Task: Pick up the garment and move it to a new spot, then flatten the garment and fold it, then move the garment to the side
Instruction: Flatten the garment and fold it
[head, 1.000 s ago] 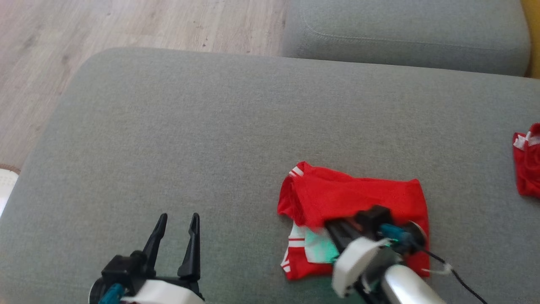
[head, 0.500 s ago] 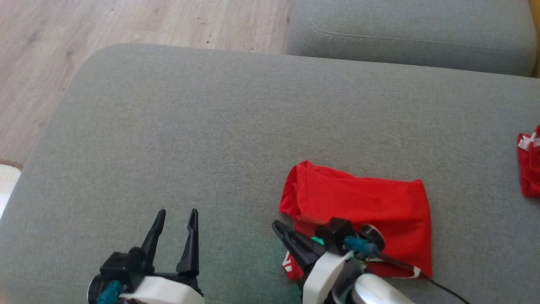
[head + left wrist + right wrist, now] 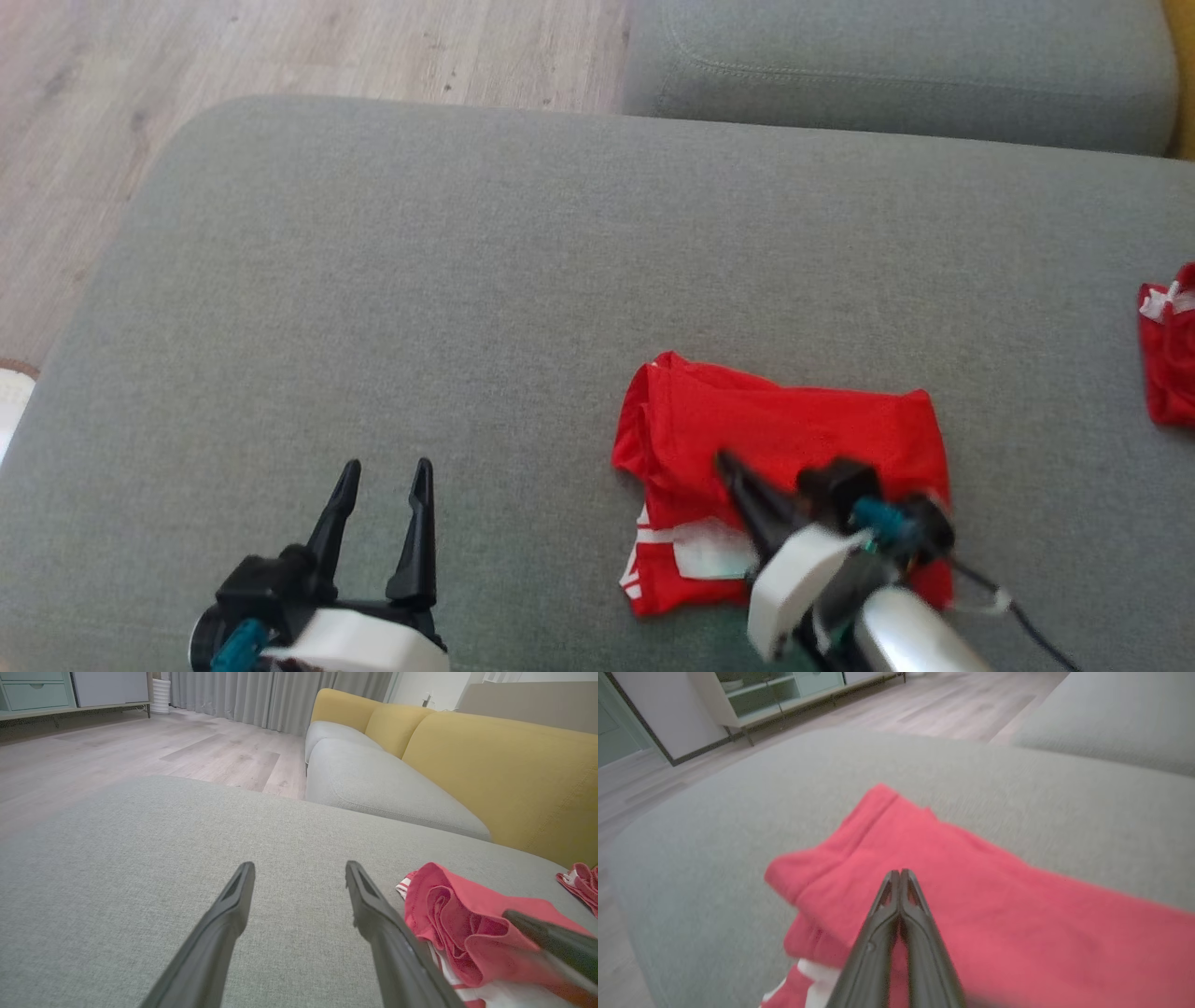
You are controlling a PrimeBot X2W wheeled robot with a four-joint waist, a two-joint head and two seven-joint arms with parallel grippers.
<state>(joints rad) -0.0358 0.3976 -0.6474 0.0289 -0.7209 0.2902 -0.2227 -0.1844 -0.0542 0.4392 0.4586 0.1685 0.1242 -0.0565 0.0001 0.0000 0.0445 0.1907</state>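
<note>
Nearest, low left in head view: left pincer point(image 3: 386, 464), fingers wide apart, nothing between, parked over bare cushion point(image 3: 467, 280). Same from its wrist: left pincer point(image 3: 300, 865) facing grey fabric, garment point(image 3: 448, 905) off to its right, well apart.

Low right: right pincer point(image 3: 726, 459), fingers pressed together, no cloth seen between the tips. Pointing up and left, tips over the near half of the garment point(image 3: 794, 425). Can't tell touching from hovering just above; wrist view of right pincer point(image 3: 897, 873) too blurred.

Garment: red, folded into a rough rectangle, on the cushion right of centre, toward the near edge. Long axis left-right across the head view, so roughly crosswise to the right pincer's fingers. Left end bunched in loose folds. White-striped layer and a pale patch point(image 3: 709, 551) poking out at the near left corner.

Judging by the lie: fold done or close to it, side move probably left. Right arm clearly nearer, already over it; has to open before any grab. For the left: a wide stretch of cushion to cross first.

Writing: none readable. Pale patch maybe a print or label, too blurred to say.

Farther right, at the frame edge: second red piece point(image 3: 1165, 364), well apart from the garment. Beyond: second grey cushion point(image 3: 896, 75), floor point(image 3: 280, 56), yellow backrest point(image 3: 490, 760).
</note>
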